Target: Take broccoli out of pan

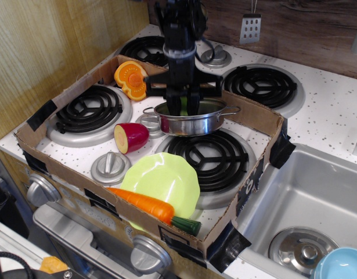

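The pan (193, 123) is a shiny steel pot with two wire handles, standing at the back of the cardboard tray, between the burners. My gripper (183, 104) comes straight down from above, its black fingers (191, 102) drawn close together at the pan's rim height. A sliver of the pale green broccoli (183, 105) shows between them, mostly hidden by the fingers. The gripper looks shut on the broccoli, held just inside or at the top of the pan.
A lime-green plate (161, 179) and an orange carrot (144, 203) lie in front. A red-and-yellow toy (130, 137) and an orange half fruit (132, 79) are to the left. Cardboard walls (256, 119) ring the stove. A sink (317, 192) is at the right.
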Action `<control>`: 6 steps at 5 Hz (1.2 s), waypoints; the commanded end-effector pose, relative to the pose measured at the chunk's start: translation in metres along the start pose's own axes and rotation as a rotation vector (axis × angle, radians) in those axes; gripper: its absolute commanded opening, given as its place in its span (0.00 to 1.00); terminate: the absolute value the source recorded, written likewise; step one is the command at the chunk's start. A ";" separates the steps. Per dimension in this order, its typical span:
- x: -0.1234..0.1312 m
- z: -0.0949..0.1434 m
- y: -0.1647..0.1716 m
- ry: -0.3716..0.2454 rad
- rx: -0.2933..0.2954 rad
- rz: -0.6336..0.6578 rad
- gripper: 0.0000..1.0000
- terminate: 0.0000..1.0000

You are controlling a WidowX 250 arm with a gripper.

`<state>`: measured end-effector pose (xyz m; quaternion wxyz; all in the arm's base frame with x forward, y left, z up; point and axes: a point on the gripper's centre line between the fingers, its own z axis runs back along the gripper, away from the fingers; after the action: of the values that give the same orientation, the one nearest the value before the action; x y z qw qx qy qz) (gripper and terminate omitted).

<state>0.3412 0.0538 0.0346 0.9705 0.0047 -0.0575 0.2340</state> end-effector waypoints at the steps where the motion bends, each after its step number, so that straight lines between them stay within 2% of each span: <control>1: 0.026 0.066 0.002 -0.159 0.046 -0.026 0.00 0.00; 2: 0.026 0.079 0.021 -0.148 0.055 -0.017 0.00 0.00; 3: 0.023 0.086 0.050 -0.130 0.106 -0.001 0.00 0.00; 4: 0.004 0.086 0.073 -0.106 0.128 0.063 0.00 0.00; 6: -0.044 0.068 0.115 -0.062 0.102 0.146 0.00 0.00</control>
<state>0.2356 0.1340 0.0752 0.9483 0.0476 -0.0487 0.3101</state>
